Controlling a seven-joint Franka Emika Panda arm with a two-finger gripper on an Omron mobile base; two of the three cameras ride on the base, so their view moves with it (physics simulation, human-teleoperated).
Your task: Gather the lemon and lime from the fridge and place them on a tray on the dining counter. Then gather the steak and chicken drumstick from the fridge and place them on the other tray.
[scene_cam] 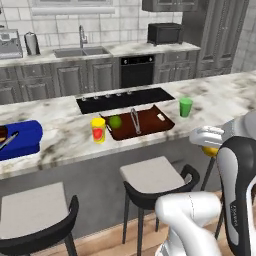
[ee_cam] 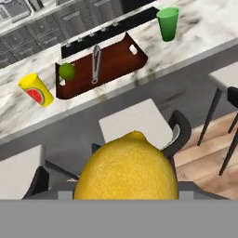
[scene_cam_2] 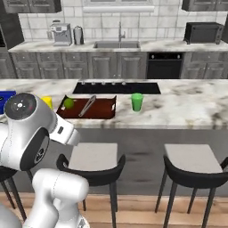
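My gripper (scene_cam: 209, 144) is shut on the lemon (ee_cam: 128, 169), a yellow fruit that bulks large at the bottom of the hand view and peeks out under the hand as the lemon (scene_cam: 210, 150). I hold it in the air over the stools, short of the dining counter (scene_cam: 220, 95). The lime (scene_cam: 115, 121) lies in the left end of the red-brown tray (scene_cam: 150, 122) beside a metal utensil (scene_cam: 135, 121). From the hand, the lime (ee_cam: 67, 71) and the tray (ee_cam: 116, 62) sit ahead and below. The blue tray (scene_cam: 22, 137) rests at the counter's left end.
A yellow cup (scene_cam: 98, 130) stands just left of the red-brown tray, a green cup (scene_cam: 186, 107) to its right. A black cooktop (scene_cam: 125, 99) lies behind the tray. Black-backed stools (scene_cam: 155, 175) line the counter's front, below my hand.
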